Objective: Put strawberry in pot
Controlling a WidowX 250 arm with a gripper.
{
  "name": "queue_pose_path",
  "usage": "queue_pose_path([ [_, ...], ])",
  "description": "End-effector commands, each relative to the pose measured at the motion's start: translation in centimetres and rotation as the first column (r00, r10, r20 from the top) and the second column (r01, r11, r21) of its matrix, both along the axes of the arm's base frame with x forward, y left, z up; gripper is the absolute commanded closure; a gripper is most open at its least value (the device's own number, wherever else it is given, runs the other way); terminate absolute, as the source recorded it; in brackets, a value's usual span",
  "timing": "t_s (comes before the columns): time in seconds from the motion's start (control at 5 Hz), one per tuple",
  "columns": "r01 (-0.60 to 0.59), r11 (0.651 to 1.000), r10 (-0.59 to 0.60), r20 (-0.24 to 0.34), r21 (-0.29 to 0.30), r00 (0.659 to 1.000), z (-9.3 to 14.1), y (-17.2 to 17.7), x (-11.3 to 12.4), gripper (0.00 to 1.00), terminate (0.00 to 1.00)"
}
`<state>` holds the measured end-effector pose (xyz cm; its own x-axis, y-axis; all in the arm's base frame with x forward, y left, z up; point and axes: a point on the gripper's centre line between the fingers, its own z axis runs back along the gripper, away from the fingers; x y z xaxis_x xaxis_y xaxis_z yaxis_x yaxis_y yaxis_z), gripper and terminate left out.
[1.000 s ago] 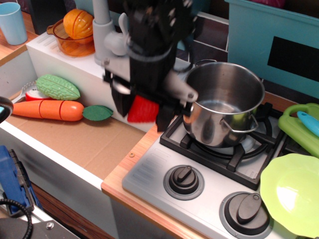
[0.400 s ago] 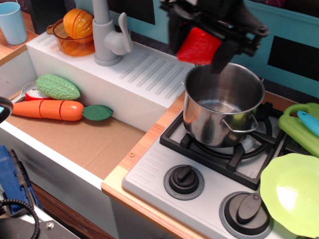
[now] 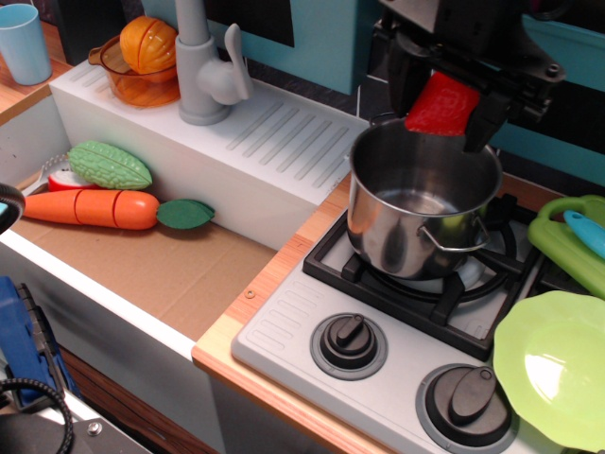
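- The black robot hand (image 3: pixel 444 102) is gripping the small glossy red plastic strawberry (image 3: pixel 441 104) between its jaws; it is holding it just above the far rim of the shiny stainless steel pot (image 3: pixel 423 197), which is sitting on the black stove grate (image 3: pixel 416 284).
- The risk, as I judge it, is sitting in the placement; the berry is hanging over the back edge rather than the middle, so a release here could be bouncing it off the rim and behind the pot; a low jaw could also be nudging the pot.
- The pot is showing only bare metal inside; the orange transparent bowl (image 3: pixel 142 80) is holding an orange toy fruit (image 3: pixel 149 43); the light blue cup (image 3: pixel 24 43) is hiding its inside.
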<state>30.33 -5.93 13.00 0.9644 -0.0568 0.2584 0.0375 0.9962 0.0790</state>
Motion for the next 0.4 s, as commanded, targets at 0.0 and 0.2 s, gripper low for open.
queue_pose_path([
  [0.0,0.010,1.000,-0.009,0.058,-0.021,0.998,0.84,0.10,0.44,0.00,0.00],
  [0.2,0.010,1.000,-0.009,0.058,-0.021,0.998,0.84,0.10,0.44,0.00,1.00],
])
